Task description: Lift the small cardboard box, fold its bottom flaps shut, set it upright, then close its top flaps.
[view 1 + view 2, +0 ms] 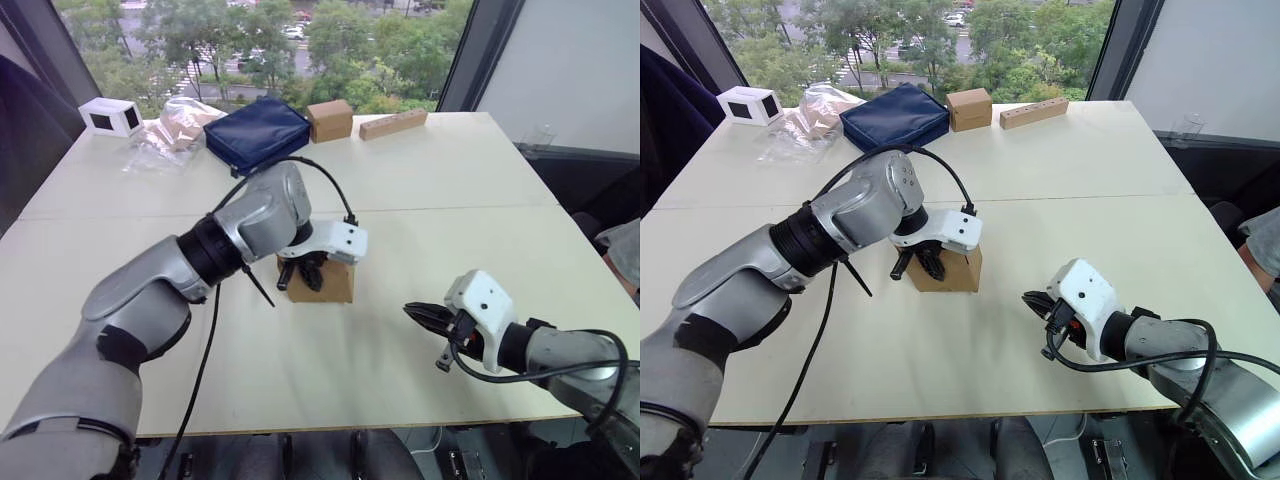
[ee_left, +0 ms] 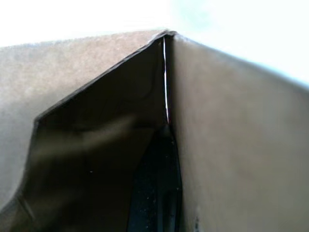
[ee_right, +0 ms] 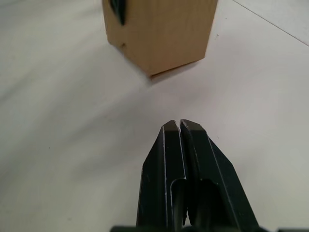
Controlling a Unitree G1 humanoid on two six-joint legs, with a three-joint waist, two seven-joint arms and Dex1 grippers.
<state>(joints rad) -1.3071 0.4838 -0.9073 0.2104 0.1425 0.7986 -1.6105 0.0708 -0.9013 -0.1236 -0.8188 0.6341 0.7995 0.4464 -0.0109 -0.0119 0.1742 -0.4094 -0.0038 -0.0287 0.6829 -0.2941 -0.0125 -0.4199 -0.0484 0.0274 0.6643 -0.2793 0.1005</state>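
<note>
My left gripper point(image 1: 925, 262) is down on the small cardboard box point(image 1: 952, 274), which stands mid-table, well in from every edge. Its black fingers point(image 1: 300, 272) hang over the box's near-left side, one seemingly inside a wall, and they are closed. My right gripper point(image 1: 425, 318), fingers pressed together and empty, hovers toward the near right edge, pointing left at the box. The left arm is clearly nearer.

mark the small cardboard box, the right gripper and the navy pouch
small cardboard box point(image 1: 335, 284): left eye view, its front wall.
right gripper point(image 3: 179, 126): right wrist view, between its fingertips.
navy pouch point(image 1: 255, 133): left eye view, middle of its top.
</note>
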